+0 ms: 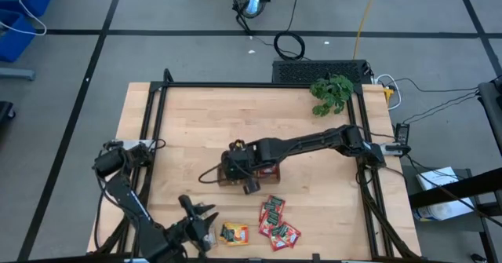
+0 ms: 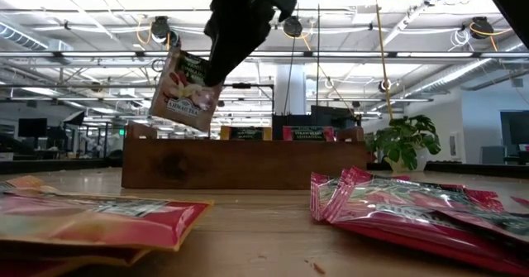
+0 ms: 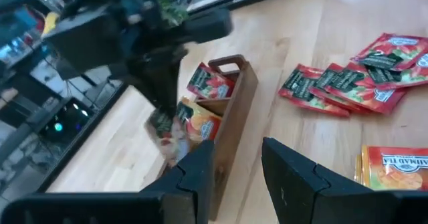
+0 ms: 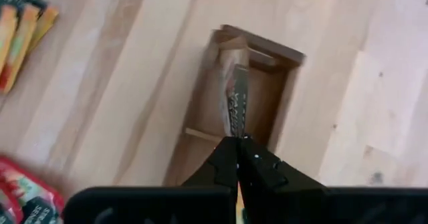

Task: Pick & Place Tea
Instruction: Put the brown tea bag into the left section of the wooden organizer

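Note:
A long brown tray (image 1: 228, 173) lies mid-table, with tea sachets standing in it (image 2: 307, 133). My right gripper (image 2: 216, 72) hangs above the tray's left part, shut on one tea sachet (image 2: 183, 85) with a dark top and a pale face. Red sachets (image 1: 278, 222) and orange ones (image 1: 234, 233) lie loose near the table's front edge. My left gripper (image 3: 237, 174) stands open just left of the orange sachets, with nothing between its fingers. My right gripper pinches the sachet's upper edge (image 2: 201, 62) between its two fingers, coming from above and slanting down. The sachet hangs tilted below the fingers, clear of the tray (image 4: 267, 83); in the right wrist view it shows edge-on (image 4: 237, 103).
A leafy green plant (image 1: 332, 93) stands at the table's far right corner. A black frame (image 1: 157, 129) runs round the tabletop. Bare wood lies between the tray and the far edge.

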